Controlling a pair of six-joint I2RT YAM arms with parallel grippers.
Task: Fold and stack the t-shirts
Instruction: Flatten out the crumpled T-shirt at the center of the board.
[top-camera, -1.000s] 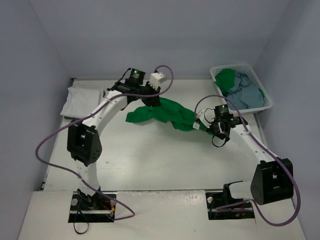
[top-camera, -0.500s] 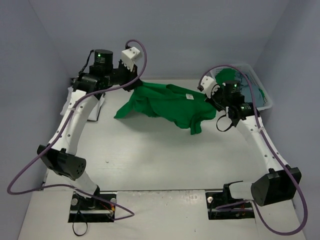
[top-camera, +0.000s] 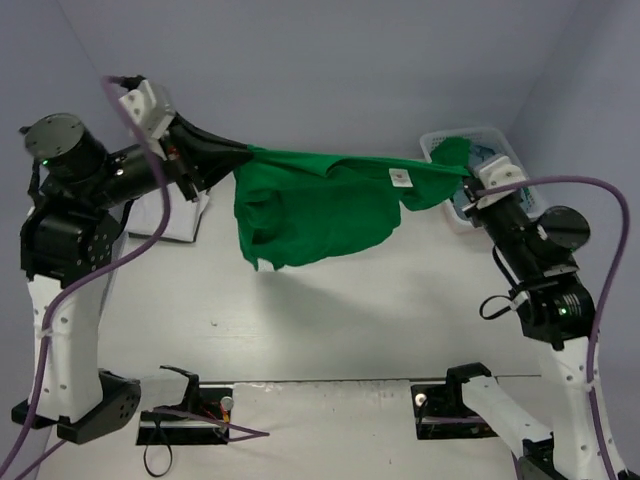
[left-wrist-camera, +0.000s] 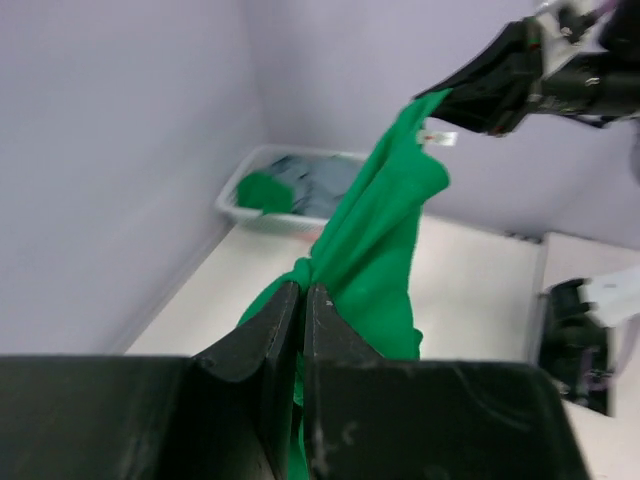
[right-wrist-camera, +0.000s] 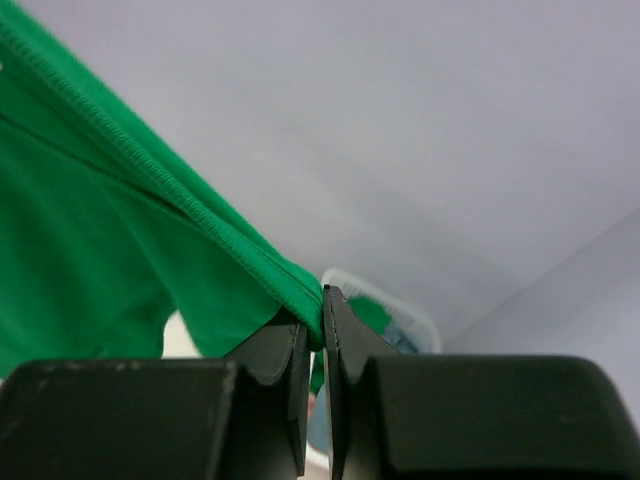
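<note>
Spread step | black two-finger left gripper (top-camera: 232, 158) pinched shut on one upper edge of bright green cloth t-shirt (top-camera: 320, 205), stretched in the air over pale table (top-camera: 330, 320) | right gripper (top-camera: 468, 188) clamped on opposite edge | advice: lower both ends level, hem down first, tension even.

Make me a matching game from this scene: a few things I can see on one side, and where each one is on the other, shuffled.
Things:
1. green t-shirt
2. white t-shirt
3. blue-grey t-shirt
4. basket

Places:
A. lies inside the basket
B. held up in the air between the left gripper and the right gripper
C. lies on the table, far left, partly behind the left arm
D. stands at the table's far right corner

Pairs: 1-B, 2-C, 3-A, 4-D
</note>
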